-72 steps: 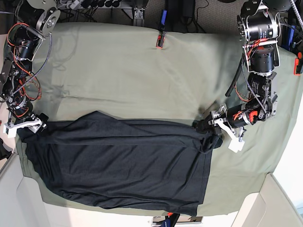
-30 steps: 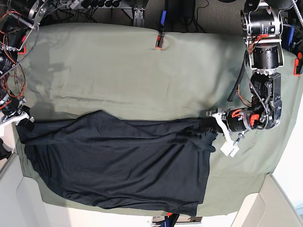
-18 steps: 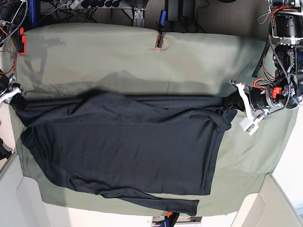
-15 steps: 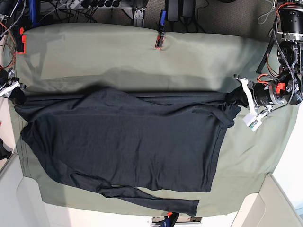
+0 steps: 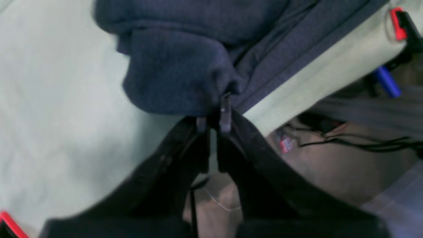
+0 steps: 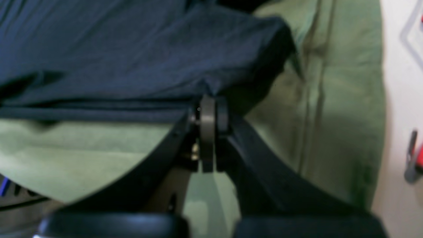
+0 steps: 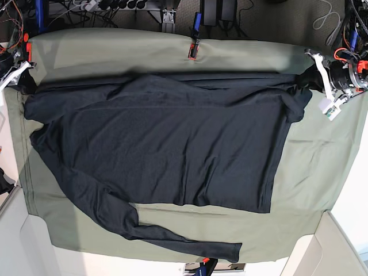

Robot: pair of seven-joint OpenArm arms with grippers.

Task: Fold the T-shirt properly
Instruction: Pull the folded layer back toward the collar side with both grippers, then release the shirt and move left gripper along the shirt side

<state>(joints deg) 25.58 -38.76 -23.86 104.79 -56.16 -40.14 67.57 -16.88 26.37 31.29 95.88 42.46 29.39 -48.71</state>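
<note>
Left wrist view: left claw (image 5: pixel 211 124) is pressed together, pinching a bunched corner of the T-shirt (image 5: pixel 185 66) right at its tips; fabric balloons at 12 o'clock from the tips, olive table cloth (image 5: pixel 59 99) under it, cloth edge and cables running off at 3 o'clock. Right wrist view: right claw (image 6: pixel 208 115) is likewise clamped on the shirt (image 6: pixel 132 49) hem, dark knit fanning out toward 10–12 o'clock, green cloth (image 6: pixel 330 115) wrinkled at 3 o'clock. Base view: only the near part of the T-shirt (image 7: pixel 167 144) lies on the table cloth, far edge held up taut between the two claws — right claw (image 7: pixel 20 72) at 9 o'clock of the frame, left claw (image 7: pixel 316 72) at 2 o'clock. Body looks spread in one layer; one long sleeve (image 7: pixel 167 238) trails loose toward 6 o'clock, near the front edge of the table cloth (image 7: pixel 305 167); the other sleeve I can't make out, probably tucked along the far edge. A red clip (image 7: pixel 194 50) sits at 12 o'clock on the cloth. Judgement: this is spread-out/flatten stage only. No fold visible yet. Left to do: release corners, lay the sleeves in, fold the sides, then fold lengthwise. Early in the task, I'd say.
</note>
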